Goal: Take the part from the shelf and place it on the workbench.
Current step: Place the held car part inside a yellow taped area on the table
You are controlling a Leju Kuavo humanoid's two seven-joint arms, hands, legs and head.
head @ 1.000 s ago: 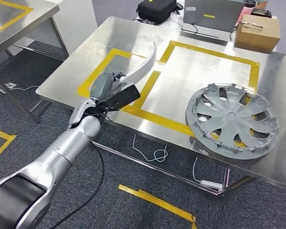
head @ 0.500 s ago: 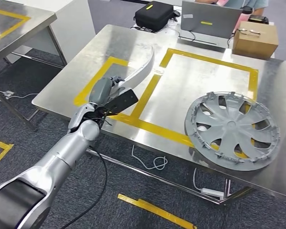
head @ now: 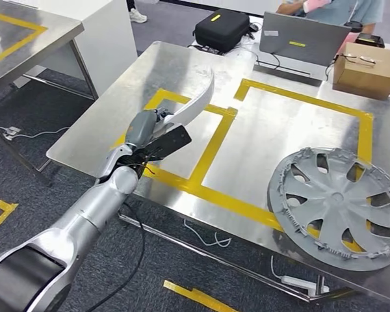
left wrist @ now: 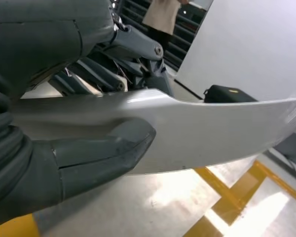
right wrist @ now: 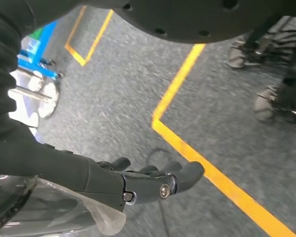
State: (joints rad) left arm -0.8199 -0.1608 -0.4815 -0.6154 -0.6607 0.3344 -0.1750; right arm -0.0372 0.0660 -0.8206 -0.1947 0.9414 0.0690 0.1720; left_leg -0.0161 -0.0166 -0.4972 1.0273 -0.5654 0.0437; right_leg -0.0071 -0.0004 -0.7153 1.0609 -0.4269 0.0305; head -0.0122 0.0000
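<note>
I see the left hand (head: 151, 133) gripping a long, curved, glossy silver-white trim part (head: 195, 101) at one end; the thick grey thumb (left wrist: 101, 155) presses against one face and the darker fingers (left wrist: 139, 54) close on the other. The part is held in the air above the near left area of the brushed stainless-steel counter (head: 149, 71), over the smaller of two rectangles marked in yellow tape (head: 218, 140), its free end pointing away from me and curving upward. I cannot tell whether any portion of the part touches the counter.

A grey plastic wheel cover with spokes (head: 338, 208) lies flat on the counter at the right, overlapping the tape line of the larger rectangle. At the far edge stand a black zip case (head: 221, 29), a grey laptop (head: 305, 39) and a brown cardboard box (head: 367, 70).

The right hand (right wrist: 146, 180) hangs above grey carpet floor (right wrist: 131, 84) crossed by yellow lines; its dark fingers are extended, close together, and hold nothing.
</note>
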